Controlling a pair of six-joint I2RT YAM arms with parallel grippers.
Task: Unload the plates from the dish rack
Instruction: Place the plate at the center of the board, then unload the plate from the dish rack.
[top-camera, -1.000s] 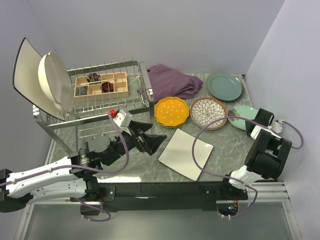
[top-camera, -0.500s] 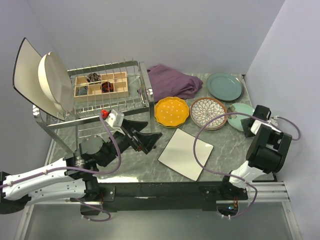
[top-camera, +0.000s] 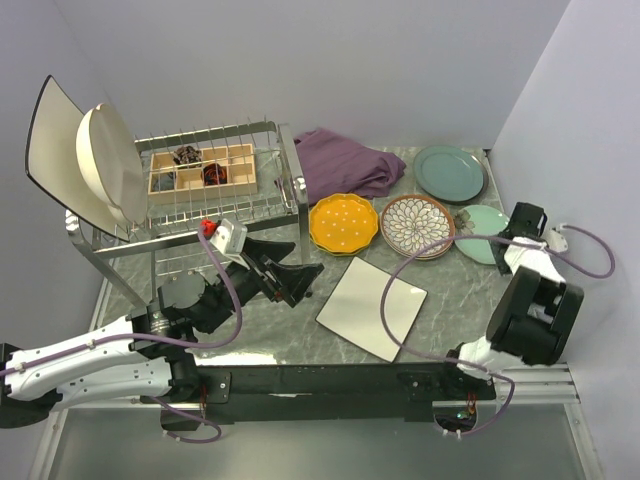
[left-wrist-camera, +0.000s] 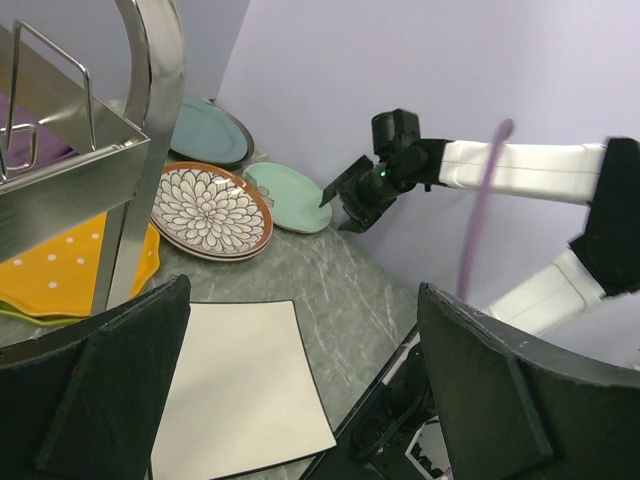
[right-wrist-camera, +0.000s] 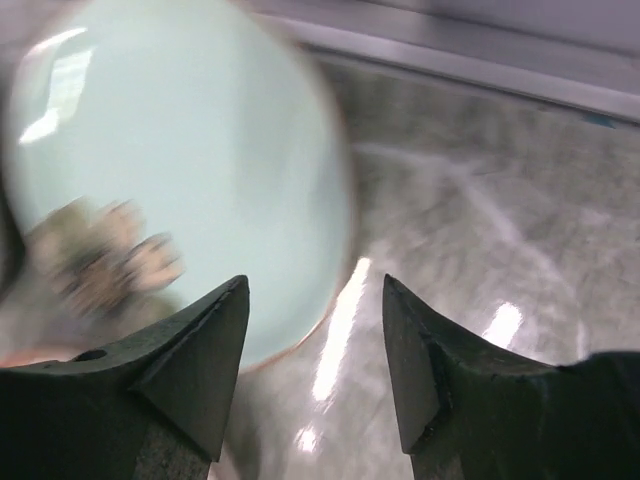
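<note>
i'm seeing two plates (top-camera: 105, 165) standing at the left end of the dish rack (top-camera: 283, 170), a wooden box (top-camera: 200, 168) beside them. my left gripper (top-camera: 295, 272) is hovering wide open near the rack; my right gripper (right-wrist-camera: 315, 288) is hovering parted over the mint plate (right-wrist-camera: 170, 150).

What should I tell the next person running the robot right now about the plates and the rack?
Left gripper: open, empty, hovering high near the front right corner of the dish rack.
Right gripper: open, empty, over the edge of the mint plate on the table's right side.
Done: more than five plates lie on the table, among them the mint plate, teal plate, brown-patterned plate, orange dotted plate and white square plate.
Left: two plates stand at the rack's left end, the big dark-rimmed white plate and the cream round plate.
</note>
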